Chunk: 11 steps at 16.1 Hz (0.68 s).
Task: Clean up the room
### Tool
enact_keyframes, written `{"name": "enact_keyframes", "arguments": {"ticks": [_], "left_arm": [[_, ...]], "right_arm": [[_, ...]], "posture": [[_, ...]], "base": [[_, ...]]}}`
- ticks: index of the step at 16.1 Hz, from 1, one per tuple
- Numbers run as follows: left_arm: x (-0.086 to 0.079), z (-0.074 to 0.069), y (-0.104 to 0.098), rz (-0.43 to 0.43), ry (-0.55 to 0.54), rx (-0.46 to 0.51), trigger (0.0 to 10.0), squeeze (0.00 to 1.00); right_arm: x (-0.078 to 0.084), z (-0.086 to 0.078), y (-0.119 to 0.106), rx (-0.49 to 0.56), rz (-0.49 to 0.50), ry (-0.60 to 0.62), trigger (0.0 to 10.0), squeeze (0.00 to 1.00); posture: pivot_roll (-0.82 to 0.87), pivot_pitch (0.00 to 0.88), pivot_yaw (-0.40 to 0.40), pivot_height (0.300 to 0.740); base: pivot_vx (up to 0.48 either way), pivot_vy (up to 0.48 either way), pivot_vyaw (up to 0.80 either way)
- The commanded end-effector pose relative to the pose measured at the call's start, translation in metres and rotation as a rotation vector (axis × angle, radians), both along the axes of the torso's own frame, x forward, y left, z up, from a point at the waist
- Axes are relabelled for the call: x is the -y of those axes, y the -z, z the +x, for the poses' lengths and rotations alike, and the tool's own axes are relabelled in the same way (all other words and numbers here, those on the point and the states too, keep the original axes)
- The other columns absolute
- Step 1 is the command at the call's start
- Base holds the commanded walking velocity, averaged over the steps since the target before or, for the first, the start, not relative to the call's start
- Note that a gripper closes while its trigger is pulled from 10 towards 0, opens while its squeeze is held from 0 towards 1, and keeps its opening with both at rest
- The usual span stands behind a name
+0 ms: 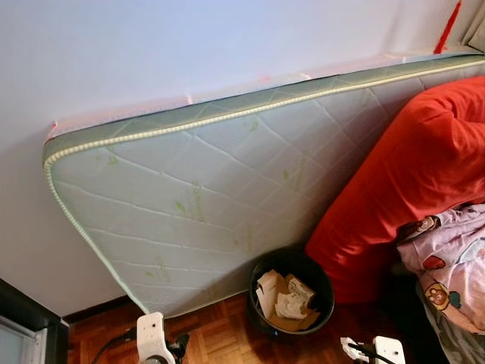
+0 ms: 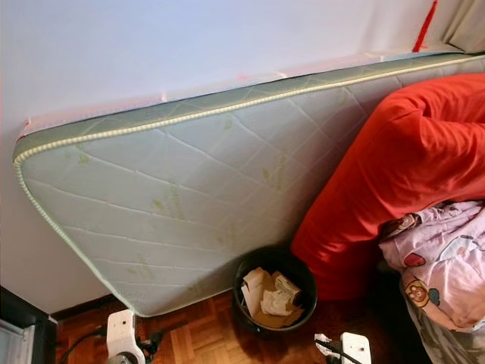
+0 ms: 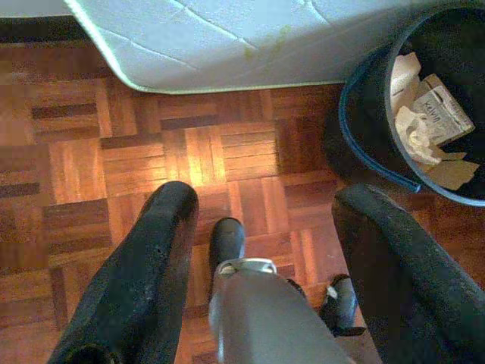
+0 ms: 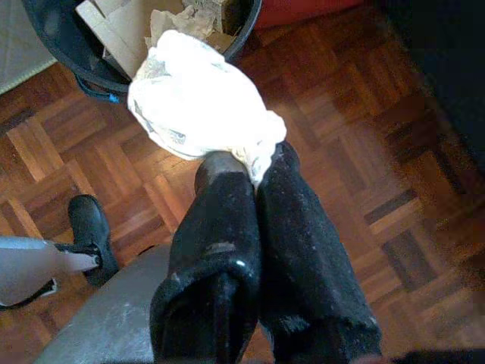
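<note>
I have the right gripper [image 4: 254, 163] pinched tight on a crumpled white paper wad [image 4: 198, 106], which sticks out past the fingertips, just short of the black bin [image 1: 292, 292] already holding paper scraps (the drop spot, I judge). The left gripper [image 3: 265, 220] hangs spread apart, empty, above parquet floor [image 3: 151, 167].
</note>
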<state>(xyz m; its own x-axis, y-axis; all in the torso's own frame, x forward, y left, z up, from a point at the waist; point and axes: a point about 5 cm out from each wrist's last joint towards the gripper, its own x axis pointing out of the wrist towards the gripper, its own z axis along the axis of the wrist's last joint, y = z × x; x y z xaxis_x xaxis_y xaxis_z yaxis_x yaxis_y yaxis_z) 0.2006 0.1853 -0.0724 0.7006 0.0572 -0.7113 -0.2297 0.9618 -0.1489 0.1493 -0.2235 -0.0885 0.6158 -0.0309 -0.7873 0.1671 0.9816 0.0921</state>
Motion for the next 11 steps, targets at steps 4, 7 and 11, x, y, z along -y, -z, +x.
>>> {"name": "enact_keyframes", "arguments": {"ticks": [4,7,11], "left_arm": [[0.0006,-0.0045,0.0034,0.004,-0.011,-0.035,10.0,0.00],[0.0009,-0.0052,0.0037,0.007,-0.001,-0.037,10.0,0.00],[0.0012,-0.0052,0.0035,0.010,0.001,-0.033,10.0,0.00]], "right_arm": [[-0.0005,0.0024,-0.0013,0.000,-0.030,-0.088,10.0,0.00],[-0.0005,0.0011,-0.0008,0.012,-0.023,-0.034,10.0,0.00],[-0.0005,-0.0014,0.0007,-0.001,-0.010,0.006,10.0,0.00]], "posture": [[0.05,0.033,-0.030,0.740],[0.05,0.036,-0.022,0.740],[0.05,0.037,-0.024,0.740]], "base": [[0.329,0.000,0.00],[0.395,0.000,0.41],[0.402,0.000,0.19]]}}
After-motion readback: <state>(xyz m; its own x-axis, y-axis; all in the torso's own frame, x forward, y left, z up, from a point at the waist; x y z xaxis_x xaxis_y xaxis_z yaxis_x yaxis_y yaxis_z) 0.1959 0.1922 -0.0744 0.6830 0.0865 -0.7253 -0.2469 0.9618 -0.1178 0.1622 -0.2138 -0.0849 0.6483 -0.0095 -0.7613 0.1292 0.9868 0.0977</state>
